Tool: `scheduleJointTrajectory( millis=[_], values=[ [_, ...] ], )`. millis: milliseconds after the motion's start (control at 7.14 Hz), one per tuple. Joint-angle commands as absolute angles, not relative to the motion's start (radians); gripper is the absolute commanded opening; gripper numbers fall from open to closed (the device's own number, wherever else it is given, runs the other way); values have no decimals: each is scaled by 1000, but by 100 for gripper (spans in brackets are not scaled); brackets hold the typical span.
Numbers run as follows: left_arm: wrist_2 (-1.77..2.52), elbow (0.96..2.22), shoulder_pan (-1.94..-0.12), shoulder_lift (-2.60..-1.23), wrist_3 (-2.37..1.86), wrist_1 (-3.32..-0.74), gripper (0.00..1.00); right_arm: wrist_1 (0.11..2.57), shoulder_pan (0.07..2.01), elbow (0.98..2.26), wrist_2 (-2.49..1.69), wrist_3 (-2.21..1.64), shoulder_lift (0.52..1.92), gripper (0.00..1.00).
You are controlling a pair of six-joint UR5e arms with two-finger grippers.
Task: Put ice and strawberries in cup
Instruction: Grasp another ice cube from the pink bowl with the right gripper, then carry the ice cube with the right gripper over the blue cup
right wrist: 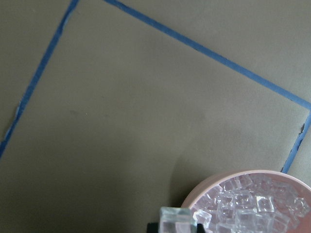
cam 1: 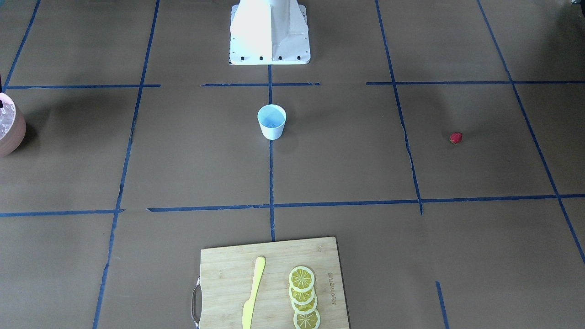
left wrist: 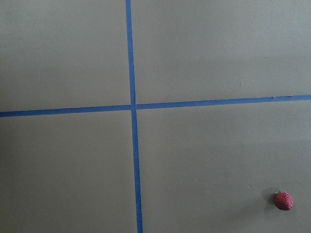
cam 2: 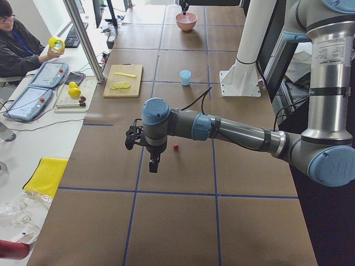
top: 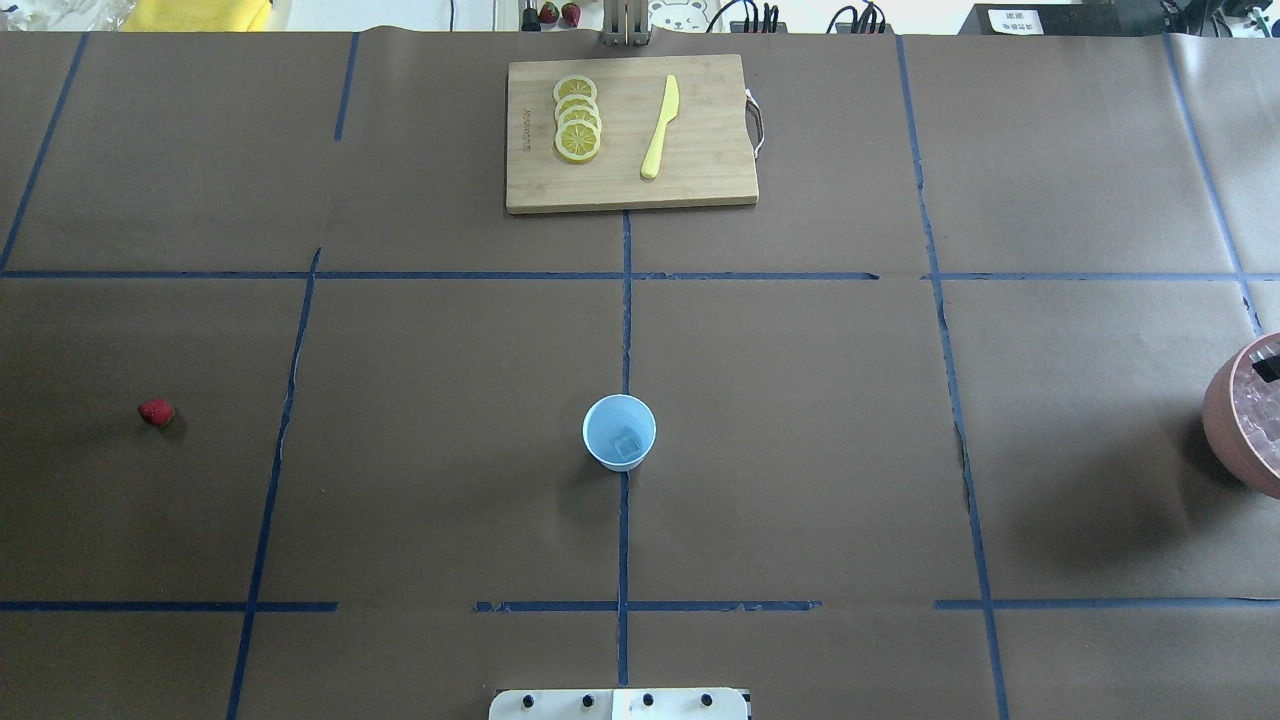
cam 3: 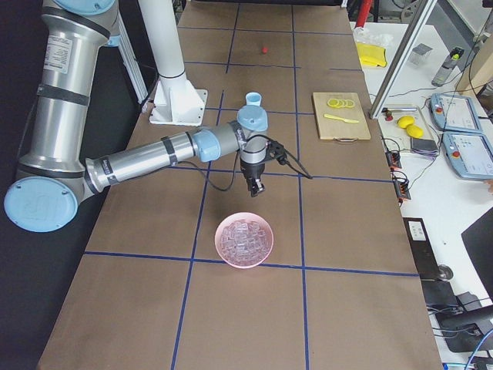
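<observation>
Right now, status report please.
Right gripper grips an ice cube by the bowl; left gripper unclear. Cup holds one cube; strawberry on table. Nothing blocks cup.

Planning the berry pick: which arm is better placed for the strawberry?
Left. The left gripper hangs close to the strawberry; the right gripper is far off at the ice bowl, holding an ice cube.

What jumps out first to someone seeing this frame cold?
A light blue cup sits alone mid-table with one ice cube inside. A strawberry lies by itself on the robot's left. At the right edge, a pink bowl brims with ice, and the right pincer holds a cube beside it.
</observation>
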State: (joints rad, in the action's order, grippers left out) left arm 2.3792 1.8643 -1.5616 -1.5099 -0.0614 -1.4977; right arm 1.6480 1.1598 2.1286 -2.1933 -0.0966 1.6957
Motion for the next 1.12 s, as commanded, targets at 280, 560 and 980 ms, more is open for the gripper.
scheduleJointTrajectory(
  millis=[280, 560, 980],
  values=[
    [2379, 1855, -1562, -1509, -61, -1499, 100, 2003, 937, 2093, -2217, -503, 1148, 0],
    [2379, 1850, -1562, -1509, -61, -1499, 100, 2002, 780, 2045, -2172, -764, 999, 0],
    [2379, 1844, -1562, -1509, -60, -1500, 100, 1990, 511, 1888, -1949, -1048, 786, 0]
  ],
)
